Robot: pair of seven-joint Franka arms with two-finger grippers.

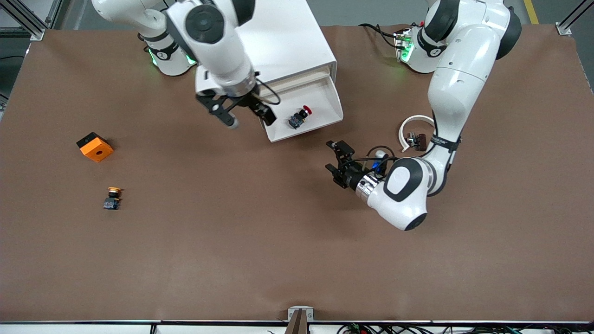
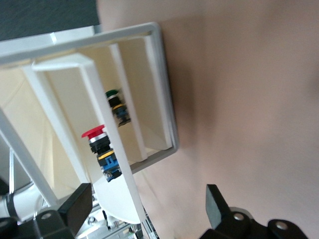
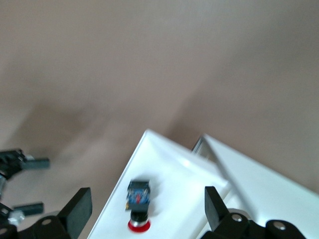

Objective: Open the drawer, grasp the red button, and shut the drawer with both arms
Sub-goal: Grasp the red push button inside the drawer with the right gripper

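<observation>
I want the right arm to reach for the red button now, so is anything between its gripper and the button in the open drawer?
Nothing visible. The right gripper is open over the pulled-out drawer, and the button lies alone on the tray, uncovered. The left gripper is open, off toward the left arm's end of the table.

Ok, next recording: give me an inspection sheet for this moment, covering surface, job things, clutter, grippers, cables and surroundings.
Surface: brown table, bare in the middle.
Job things: drawer pulled out of the white cabinet; red button lying in it.
Clutter: orange cube and yellow-capped button toward the right arm's end; white ring part by the left arm.
Grippers: right gripper open, over the drawer's edge; left gripper open, empty, beside the drawer.
Cables: black leads at the left arm's base.
Surroundings: aluminium frame posts at the corners.
</observation>
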